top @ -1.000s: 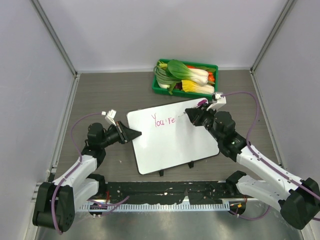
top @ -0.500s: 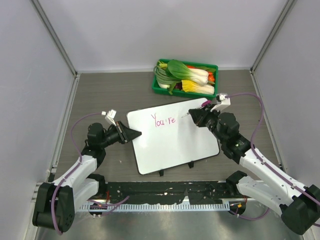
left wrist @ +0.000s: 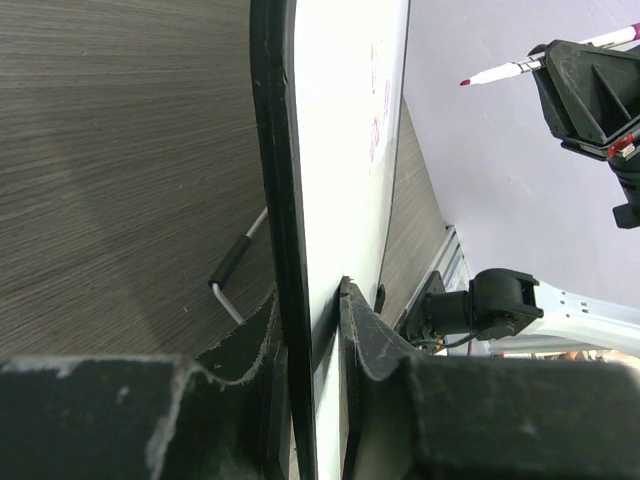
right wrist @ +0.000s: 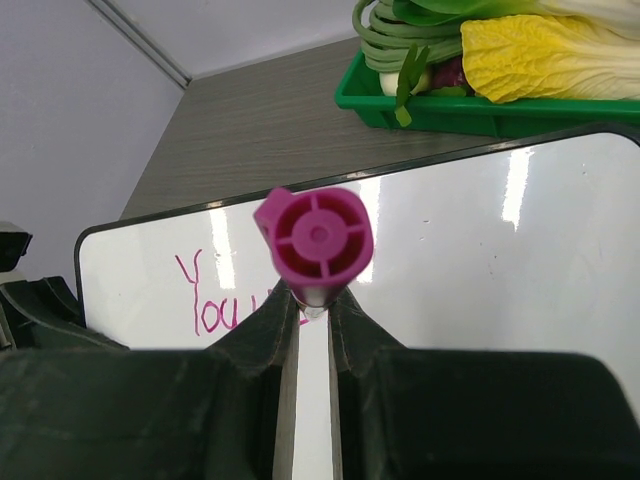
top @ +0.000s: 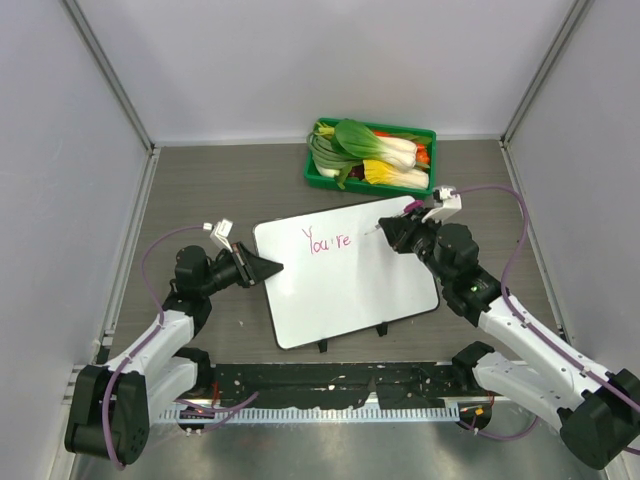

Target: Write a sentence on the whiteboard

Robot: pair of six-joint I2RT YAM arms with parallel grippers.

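The whiteboard stands propped at a tilt in the middle of the table, with two black clips on its near edge. Pink handwriting reading "You're" sits near its far left corner and also shows in the right wrist view. My left gripper is shut on the board's left rim. My right gripper is shut on a pink marker. The marker tip hangs just right of the writing, lifted off the board.
A green tray of vegetables stands behind the board, close to my right gripper. A wire leg with a black sleeve shows behind the board. Grey walls close in on both sides.
My right gripper has moved the marker to the right, away from the end of the writing, mostly in the first half second. The left arm and board have not moved.
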